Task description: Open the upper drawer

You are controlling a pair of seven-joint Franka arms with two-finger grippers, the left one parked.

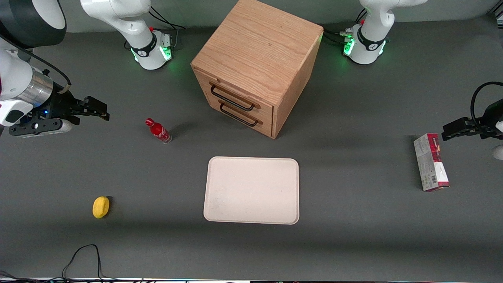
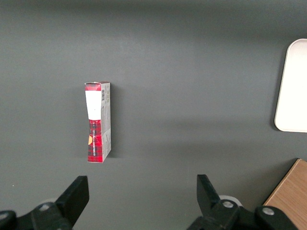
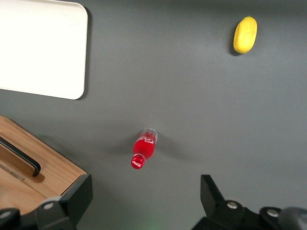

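Observation:
The oak cabinet [image 1: 257, 51] stands at the back middle of the table, its front turned toward the working arm's end. The upper drawer [image 1: 240, 98] is shut flush with the front, and its long black wire handle [image 1: 230, 101] is free. The lower drawer [image 1: 247, 118] beneath it is shut too. My gripper [image 1: 103, 110] hovers above the table toward the working arm's end, well apart from the cabinet. In the right wrist view the gripper [image 3: 145, 191] is open with nothing between its fingers, and a corner of the cabinet [image 3: 48, 167] shows beside one finger.
A small red bottle [image 1: 158, 131] [image 3: 143, 148] stands on the table between my gripper and the cabinet. A cream tray [image 1: 251, 190] lies nearer the front camera than the cabinet. A yellow fruit [image 1: 101, 207] and a red box [image 1: 431, 162] lie farther off.

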